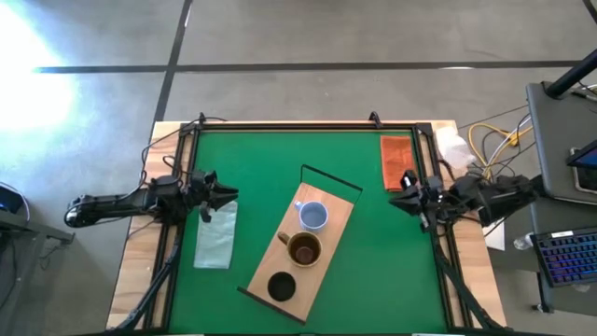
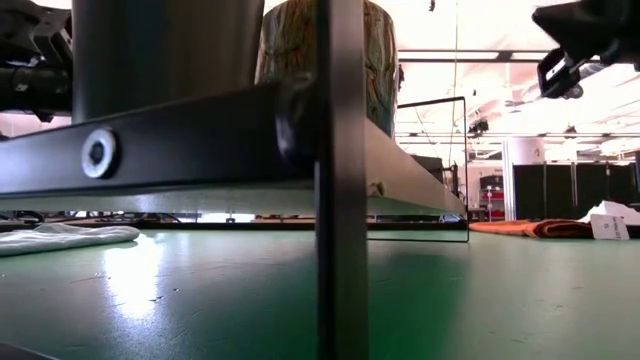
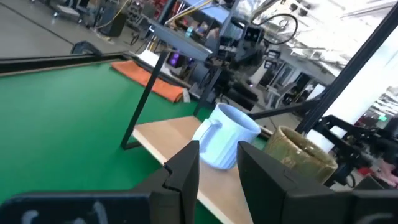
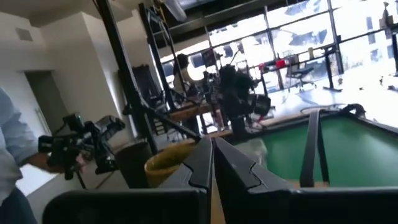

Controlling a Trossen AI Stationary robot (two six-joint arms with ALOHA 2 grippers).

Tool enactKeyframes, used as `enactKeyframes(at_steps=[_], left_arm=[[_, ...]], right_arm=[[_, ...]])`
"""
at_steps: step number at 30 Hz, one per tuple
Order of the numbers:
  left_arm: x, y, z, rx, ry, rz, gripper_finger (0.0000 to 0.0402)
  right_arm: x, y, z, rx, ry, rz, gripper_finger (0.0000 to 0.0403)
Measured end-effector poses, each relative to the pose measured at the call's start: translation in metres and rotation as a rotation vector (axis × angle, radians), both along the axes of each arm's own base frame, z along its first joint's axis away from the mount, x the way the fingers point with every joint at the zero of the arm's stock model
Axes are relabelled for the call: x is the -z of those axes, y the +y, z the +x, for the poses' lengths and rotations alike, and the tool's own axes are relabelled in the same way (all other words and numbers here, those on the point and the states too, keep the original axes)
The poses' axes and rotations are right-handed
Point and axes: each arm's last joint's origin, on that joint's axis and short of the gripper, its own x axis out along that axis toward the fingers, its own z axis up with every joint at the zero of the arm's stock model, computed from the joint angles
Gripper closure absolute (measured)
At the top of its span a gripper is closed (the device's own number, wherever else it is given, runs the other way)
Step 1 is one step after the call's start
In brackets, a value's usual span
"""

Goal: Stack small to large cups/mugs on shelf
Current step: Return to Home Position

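The light-wood shelf (image 1: 328, 227) lies slantwise in the middle of the green table, raised on a thin dark frame (image 2: 340, 200). On it stand the pale blue mug (image 1: 312, 216), the brown mug (image 1: 303, 250) and the dark cup (image 1: 282, 286), side by side in a row. My left gripper (image 1: 222, 197) hovers open at the table's left, pointing toward the blue mug (image 3: 227, 137) and brown mug (image 3: 301, 155). My right gripper (image 1: 403, 192) hovers shut at the table's right, above the mat; its wrist view shows the brown mug (image 4: 166, 163) beyond its fingers.
A pale green cloth (image 1: 216, 235) lies flat on the table under and near my left gripper. An orange cloth (image 1: 396, 161) lies at the far right. A dark rail frame (image 1: 308, 126) runs round the table. A person's sleeve (image 4: 12, 143) shows beyond the table.
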Motion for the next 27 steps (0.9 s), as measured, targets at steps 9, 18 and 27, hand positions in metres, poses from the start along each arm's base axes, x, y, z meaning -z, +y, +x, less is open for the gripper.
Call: enactKeyframes(at_steps=[9,18,27], left_arm=[[0.004,0.000,0.003,-0.001,0.050,-0.006,0.0308],[0.007,0.001,0.005,-0.004,0.082,-0.011,0.0308],[0.008,0.001,0.005,-0.004,0.095,-0.012,0.0308]], right_arm=[[0.034,0.002,0.009,0.010,0.082,-0.002,0.0394],[0.039,0.003,0.009,-0.023,0.154,-0.044,0.0394],[0.039,0.003,0.009,-0.025,0.170,-0.013,0.0394]])
